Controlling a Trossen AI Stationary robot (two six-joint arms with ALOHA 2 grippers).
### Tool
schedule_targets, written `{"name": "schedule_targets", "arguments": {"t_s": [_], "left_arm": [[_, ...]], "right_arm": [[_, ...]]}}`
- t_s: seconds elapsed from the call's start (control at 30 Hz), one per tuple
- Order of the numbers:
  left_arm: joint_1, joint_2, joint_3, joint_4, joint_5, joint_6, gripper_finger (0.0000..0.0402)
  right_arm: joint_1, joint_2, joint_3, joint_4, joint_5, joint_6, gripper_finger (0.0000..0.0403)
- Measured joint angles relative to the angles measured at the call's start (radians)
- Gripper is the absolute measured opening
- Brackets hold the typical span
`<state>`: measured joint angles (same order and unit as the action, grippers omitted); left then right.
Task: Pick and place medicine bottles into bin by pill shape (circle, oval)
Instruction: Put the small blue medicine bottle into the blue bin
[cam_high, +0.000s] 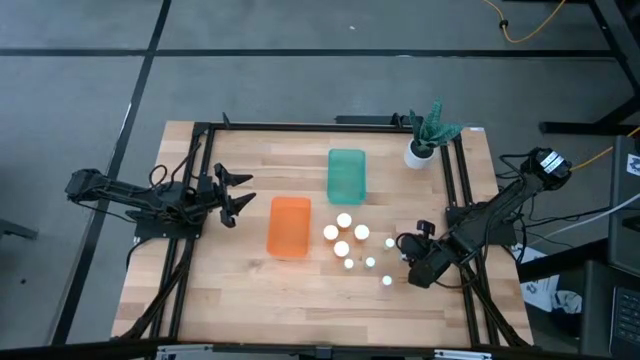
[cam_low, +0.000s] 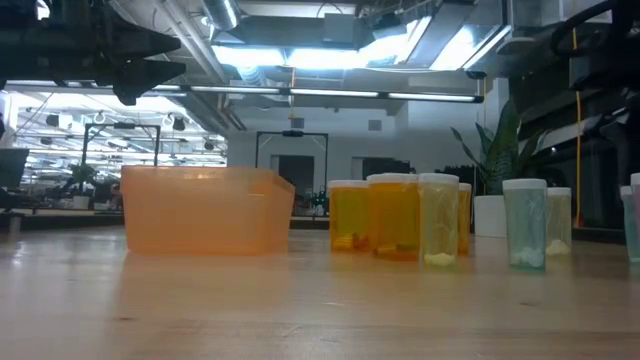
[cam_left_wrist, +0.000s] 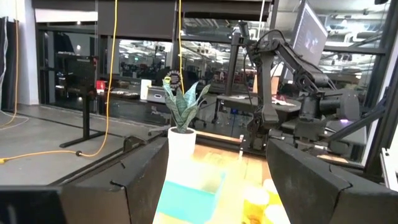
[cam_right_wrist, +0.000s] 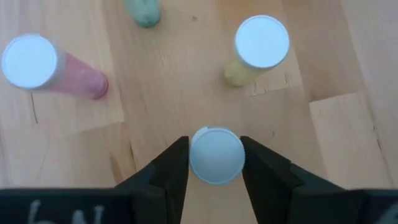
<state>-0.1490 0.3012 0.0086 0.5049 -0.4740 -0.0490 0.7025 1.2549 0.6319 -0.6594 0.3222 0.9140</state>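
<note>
The right gripper (cam_right_wrist: 215, 163) stands over the table's right side, its two dark fingers (cam_right_wrist: 166, 171) closed against either side of a white-capped medicine bottle (cam_right_wrist: 216, 155), near the other bottles (cam_high: 343, 220) beside the orange bin (cam_high: 289, 226). The left gripper (cam_high: 236, 194) waits open, holding nothing, left of the bins.

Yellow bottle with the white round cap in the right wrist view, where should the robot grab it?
Come straight down and pinch the yellowish plastic bottle across its white round cap. It stands upright with bare wood around, so any side suits. The right gripper is shut on another white-capped bottle nearby; the left gripper waits apart.
</note>
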Motion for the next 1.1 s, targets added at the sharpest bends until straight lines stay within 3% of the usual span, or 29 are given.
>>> {"name": "schedule_targets", "arguments": {"t_s": [0.2,0.33,0.53,0.67,0.77,0.87,1.1], "left_arm": [[0.000,0.000,0.000,0.000,0.000,0.000,0.0263],[0.000,0.000,0.000,0.000,0.000,0.000,0.0263],[0.000,0.000,0.000,0.001,0.000,0.000,0.0263],[0.000,0.000,0.000,0.002,0.000,0.000,0.0263],[0.000,0.000,0.000,0.002,0.000,0.000,0.0263],[0.000,0.000,0.000,0.002,0.000,0.000,0.0263],[0.000,0.000,0.000,0.003,0.000,0.000,0.0263]], "right_arm": [[0.000,0.000,0.013,-0.016,0.002,0.026,0.0114],[0.000,0.000,0.111,-0.110,0.005,-0.009,0.0114],[-0.009,-0.002,0.317,-0.277,0.243,-0.149,0.0114],[-0.080,-0.002,0.403,-0.267,0.417,-0.290,0.0114],[-0.180,-0.002,0.415,-0.184,0.484,-0.406,0.0114],[-0.300,0.001,0.398,-0.050,0.469,-0.553,0.0114],[-0.583,0.024,0.291,0.251,0.188,-0.741,0.0114]]}}
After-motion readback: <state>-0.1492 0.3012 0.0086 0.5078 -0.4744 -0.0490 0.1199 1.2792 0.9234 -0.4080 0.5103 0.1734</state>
